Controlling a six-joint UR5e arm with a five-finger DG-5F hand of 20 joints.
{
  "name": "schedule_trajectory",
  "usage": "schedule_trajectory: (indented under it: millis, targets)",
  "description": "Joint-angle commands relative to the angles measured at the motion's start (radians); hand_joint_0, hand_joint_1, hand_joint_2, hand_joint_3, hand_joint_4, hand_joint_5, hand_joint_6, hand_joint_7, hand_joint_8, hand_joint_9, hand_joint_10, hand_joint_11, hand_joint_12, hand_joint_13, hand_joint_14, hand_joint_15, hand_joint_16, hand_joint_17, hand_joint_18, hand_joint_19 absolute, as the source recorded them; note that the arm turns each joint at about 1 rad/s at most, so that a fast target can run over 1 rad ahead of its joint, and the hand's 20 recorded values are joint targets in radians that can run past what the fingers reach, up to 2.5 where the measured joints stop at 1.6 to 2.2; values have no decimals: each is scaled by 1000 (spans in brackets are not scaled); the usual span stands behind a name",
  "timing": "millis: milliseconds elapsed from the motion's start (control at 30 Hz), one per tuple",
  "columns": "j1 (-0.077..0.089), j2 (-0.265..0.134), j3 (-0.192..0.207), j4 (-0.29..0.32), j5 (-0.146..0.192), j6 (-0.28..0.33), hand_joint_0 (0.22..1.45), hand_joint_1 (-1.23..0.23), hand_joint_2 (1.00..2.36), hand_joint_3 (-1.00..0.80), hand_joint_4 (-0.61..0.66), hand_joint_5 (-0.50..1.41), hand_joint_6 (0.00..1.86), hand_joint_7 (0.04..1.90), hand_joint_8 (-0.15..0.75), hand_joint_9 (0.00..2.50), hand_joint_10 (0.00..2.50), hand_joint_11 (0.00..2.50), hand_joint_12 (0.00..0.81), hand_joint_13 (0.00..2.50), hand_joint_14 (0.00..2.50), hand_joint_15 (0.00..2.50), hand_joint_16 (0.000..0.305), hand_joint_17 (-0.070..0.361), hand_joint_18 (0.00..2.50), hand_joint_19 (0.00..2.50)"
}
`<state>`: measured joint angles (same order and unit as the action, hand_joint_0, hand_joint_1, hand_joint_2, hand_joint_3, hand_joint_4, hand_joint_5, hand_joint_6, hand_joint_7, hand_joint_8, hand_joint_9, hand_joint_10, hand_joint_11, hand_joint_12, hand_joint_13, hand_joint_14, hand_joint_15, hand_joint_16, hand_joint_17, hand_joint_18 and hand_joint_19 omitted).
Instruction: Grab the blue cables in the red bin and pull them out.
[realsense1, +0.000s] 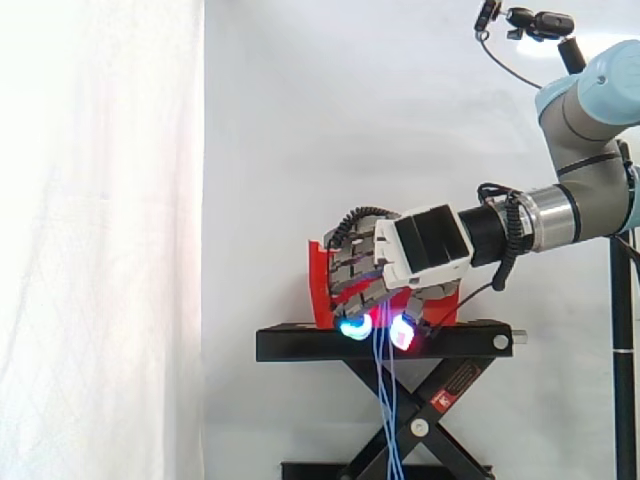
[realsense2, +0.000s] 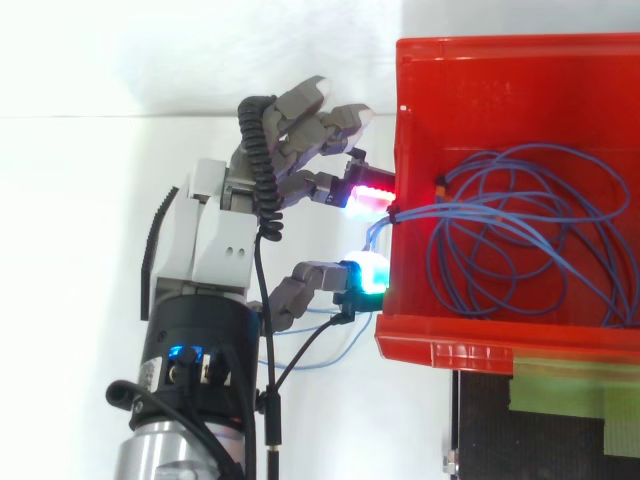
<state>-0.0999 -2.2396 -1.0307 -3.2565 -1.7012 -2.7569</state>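
The red bin (realsense2: 470, 345) stands on a black stand (realsense1: 300, 345). Blue cables (realsense2: 520, 230) lie coiled inside it. A strand climbs over the bin's left wall and runs into the gap between a red-glowing fingertip (realsense2: 368, 194) and the cyan-glowing thumb tip (realsense2: 366, 272). My hand (realsense2: 215, 235) sits just outside that wall, with one finger and the thumb curled in on the strand and the other fingers spread. In the side view my hand (realsense1: 425, 245) is in front of the bin (realsense1: 318, 290), and blue cables (realsense1: 388, 420) hang from its glowing tips down past the stand.
The stand is a black scissor lift (realsense1: 420, 425) before a pale wall (realsense1: 100, 240). Green tape (realsense2: 570, 385) marks the stand's top near the bin's front edge. A black pole (realsense1: 625, 350) stands at the right.
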Motion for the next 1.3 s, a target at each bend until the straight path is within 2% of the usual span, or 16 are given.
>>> schedule_trajectory:
  millis: [0,200,300,733,867,1267]
  targets:
    - [0,0,1,0,0,0,717,-980,1000,-1000,92,756,320,722,280,703,18,600,402,644,13,330,57,128,487,387]
    - [0,0,1,0,0,0,718,-979,1000,-1000,102,758,350,710,280,713,18,616,401,647,12,328,57,128,488,387]
    - [0,0,1,-3,0,0,717,-979,1000,-1000,107,776,247,745,278,713,20,604,400,647,12,328,57,128,488,383]
    - [0,0,-3,-3,0,0,720,-985,1000,-1000,103,794,150,776,279,709,20,602,400,647,12,328,57,128,490,380]
    - [-1,-2,-3,-3,-2,0,720,-987,1000,-1000,110,811,36,808,279,711,18,598,400,645,13,330,57,128,489,385]
    - [-6,-2,-3,0,-2,1,730,-996,1000,-1000,98,816,0,818,274,708,20,605,397,645,13,329,56,127,485,385]
